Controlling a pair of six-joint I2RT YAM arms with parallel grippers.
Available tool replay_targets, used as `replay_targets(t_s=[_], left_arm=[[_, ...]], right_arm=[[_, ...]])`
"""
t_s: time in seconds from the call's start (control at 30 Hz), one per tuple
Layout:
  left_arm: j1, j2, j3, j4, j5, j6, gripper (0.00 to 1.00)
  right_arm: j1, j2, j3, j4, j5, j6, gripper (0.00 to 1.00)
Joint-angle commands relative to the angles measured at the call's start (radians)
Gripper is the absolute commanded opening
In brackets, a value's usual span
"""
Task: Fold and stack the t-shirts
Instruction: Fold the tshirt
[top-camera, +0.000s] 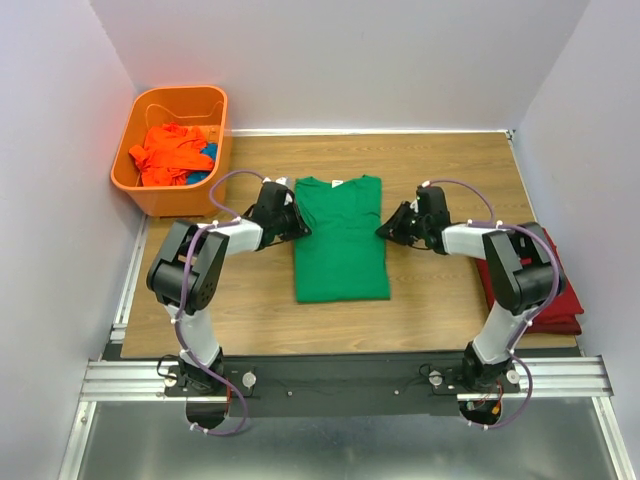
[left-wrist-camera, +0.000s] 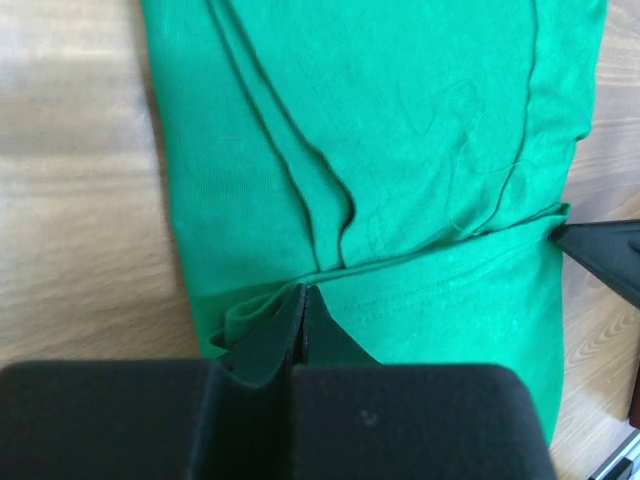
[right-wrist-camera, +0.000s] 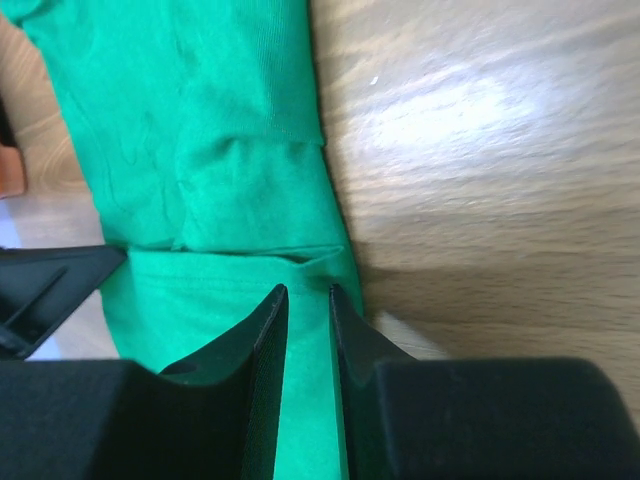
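Wood-grain worktop (top-camera: 440, 170) boxed in by 3 plain pale walls (top-camera: 350, 60); metal rail (top-camera: 340, 372) along near edge.

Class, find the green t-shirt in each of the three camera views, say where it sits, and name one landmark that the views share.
Top external: the green t-shirt lies flat in the middle of the wooden table.
Left wrist: it fills the upper middle and right, with bare wood on the left.
Right wrist: it takes the left half, with bare wood on the right.
Shared landmark: the wooden table under the shirt.
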Motion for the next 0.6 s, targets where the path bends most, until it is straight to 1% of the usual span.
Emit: replay_targets(t_s=[0.0, 0.03, 0.13, 0.17, 0.2, 0.3, 0.4, 0.43, 0.53, 0.57], left_arm=[[0.008, -0.058, 0.083, -0.067, 0.011, 0.061, 0.07], [0.010, -0.066, 0.095, -0.077, 0.005, 0.068, 0.17], [0.023, -0.108, 0.115, -0.114, -0.013, 0.081, 0.28], [0.028, -0.119, 0.115, -0.122, -0.016, 0.085, 0.34], [0.031, -0.130, 0.111, -0.128, -0.018, 0.088, 0.35], [0.036, -0.176, 0.083, -0.153, -0.033, 0.098, 0.35], [0.036, -0.193, 0.028, -0.153, -0.033, 0.097, 0.29], [0.034, -0.187, 0.017, -0.145, -0.030, 0.095, 0.28], [0.034, -0.152, 0.005, -0.128, -0.019, 0.080, 0.18], [0.034, -0.133, -0.003, -0.118, -0.021, 0.068, 0.18]], right_arm=[[-0.013, -0.047, 0.058, -0.103, 0.067, -0.070, 0.30], [-0.015, -0.062, 0.064, -0.122, 0.065, -0.079, 0.30], [-0.015, -0.093, 0.081, -0.157, 0.058, -0.090, 0.32], [-0.015, -0.106, 0.078, -0.171, 0.055, -0.096, 0.32], [-0.015, -0.138, 0.074, -0.175, 0.049, -0.098, 0.32], [-0.015, -0.185, 0.054, -0.203, 0.003, -0.105, 0.33], [-0.015, -0.229, 0.015, -0.220, -0.060, -0.101, 0.33], [-0.015, -0.246, 0.005, -0.220, -0.076, -0.099, 0.33], [-0.015, -0.274, -0.040, -0.220, -0.105, -0.093, 0.33], [-0.015, -0.281, -0.063, -0.220, -0.105, -0.093, 0.33]])
